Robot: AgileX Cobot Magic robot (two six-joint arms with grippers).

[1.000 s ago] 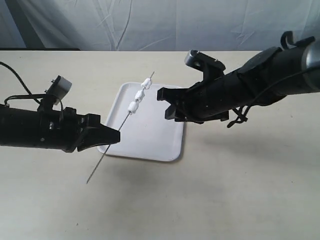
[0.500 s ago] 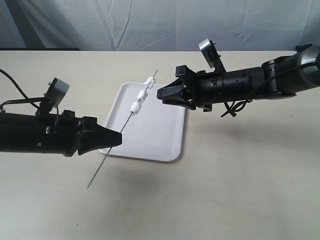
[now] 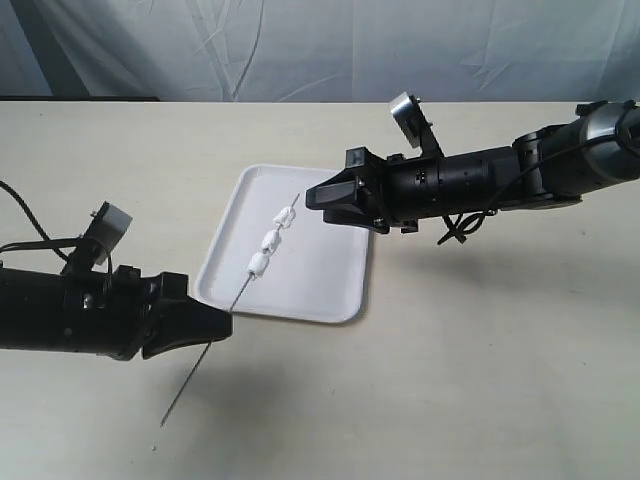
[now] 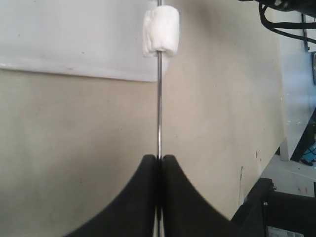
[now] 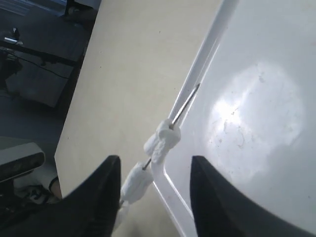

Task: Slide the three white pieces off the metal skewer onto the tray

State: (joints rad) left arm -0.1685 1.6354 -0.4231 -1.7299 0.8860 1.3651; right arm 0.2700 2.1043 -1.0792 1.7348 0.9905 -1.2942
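Closest to the near edge of the table [image 3: 480,400]: the free tail of the metal skewer [image 3: 240,293], in the air, pointing down toward the near-left corner.

Just beyond: left gripper [image 3: 225,320], reaching in from the left edge. Its fingers are pressed together on the rod, which the wrist view shows pinched between them. Hold looks firm.

Further on, the rod rises over the near-left rim of the tray [image 3: 320,270]. The three white pieces [image 3: 270,239] are threaded in a row on its upper part, above the tray's left half. None is on the tray yet. Bare rod separates the nearest piece from the left gripper, and a short bare tip shows past the farthest piece. The tray lies flat about mid-table, a little toward the far edge.

Farthest: right gripper [image 3: 312,198], reaching in from the right edge, just beside the skewer tip. Its fingers [image 5: 106,197] are apart. In its wrist view the rod and pieces slant off behind the left finger. No contact visible.

Judgement: the step in hand is setting the right gripper around the row to strip it.
- Pass the fingers beyond the nearest piece onto the bare rod.
- Close loosely round the rod.
- Draw along the rod's line toward the tip.
- Left gripper holds rigid, tip kept low over the tray.
- Any sideways pull may bend the rod or flick pieces past the rim.
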